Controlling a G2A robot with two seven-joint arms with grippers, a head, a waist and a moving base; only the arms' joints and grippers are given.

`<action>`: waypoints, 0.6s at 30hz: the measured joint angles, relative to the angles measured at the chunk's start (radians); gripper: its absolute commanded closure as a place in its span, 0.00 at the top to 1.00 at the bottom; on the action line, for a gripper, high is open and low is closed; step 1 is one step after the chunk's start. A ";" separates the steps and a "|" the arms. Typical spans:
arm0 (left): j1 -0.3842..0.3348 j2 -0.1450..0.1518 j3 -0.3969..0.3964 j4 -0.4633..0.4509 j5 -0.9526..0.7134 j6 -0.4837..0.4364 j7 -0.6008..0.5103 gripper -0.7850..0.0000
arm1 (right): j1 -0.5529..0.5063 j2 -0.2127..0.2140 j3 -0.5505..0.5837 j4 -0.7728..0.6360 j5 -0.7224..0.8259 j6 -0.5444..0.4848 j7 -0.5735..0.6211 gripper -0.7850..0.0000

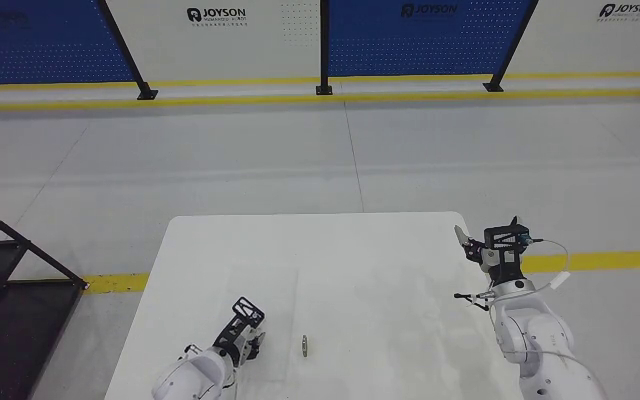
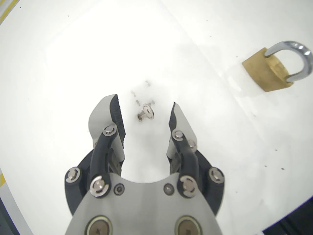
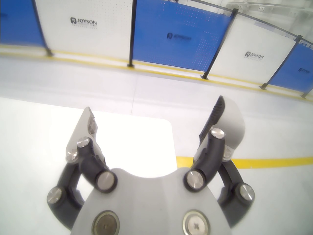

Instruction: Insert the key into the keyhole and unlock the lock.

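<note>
L hand (image 2: 144,100) is low over the white rectangular worktop (image 1: 350,260), front-left part. Its fingers are spread wide w/ nothing gripped. A small silver metal key w/ round head (image 2: 147,111) lies on the worktop btwn the two ribbed black pads (image 2: 119,116), touching neither. The key's short blade end is toward the hand's base. A few faint grey scuff marks (image 2: 143,91) sit on the surface just beyond the key.

A brass-coloured padlock w/ curved silver shackle (image 2: 270,73) rests on its side on the worktop, off to the right of the L hand, well apart from key & fingers. The shackle looks seated in the body at both ends, tho the angle is poor so not certain. In the top view the padlock sits near the front edge, approx mid-width.

R hand (image 3: 153,103) is held up over the worktop's right edge near the far corner. It is also spread wide & empty, aimed out at the blue & white panel fence (image 3: 171,37) and the yellow floor line (image 3: 256,161).
</note>
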 measured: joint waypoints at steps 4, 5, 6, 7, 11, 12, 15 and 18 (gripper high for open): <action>-0.018 -0.002 0.012 0.018 0.007 0.015 0.005 0.45 | 0.000 0.000 0.000 0.000 0.000 0.000 0.000 1.00; -0.021 -0.002 0.014 0.021 0.007 0.018 0.010 0.45 | 0.000 0.000 0.000 0.000 0.000 0.000 0.000 1.00; -0.022 -0.003 0.015 0.022 0.006 0.021 0.013 0.42 | 0.000 0.000 0.000 0.000 0.000 0.000 0.000 1.00; -0.024 -0.003 0.016 0.023 0.004 0.022 0.016 0.42 | 0.000 0.000 0.000 0.000 0.000 0.000 0.000 1.00; -0.025 -0.003 0.016 0.023 -0.002 0.024 0.020 0.39 | 0.000 0.000 0.000 0.000 0.000 0.000 0.000 1.00; -0.024 -0.003 0.016 0.021 -0.002 0.023 0.020 0.38 | 0.000 0.000 0.000 0.000 0.000 0.000 0.000 1.00; -0.022 -0.002 0.015 0.020 0.002 0.019 0.025 0.35 | 0.000 0.000 0.000 0.000 0.000 0.000 0.000 1.00; -0.019 -0.001 0.014 0.016 0.006 0.016 0.028 0.22 | 0.000 0.000 0.000 0.000 0.000 0.000 0.000 1.00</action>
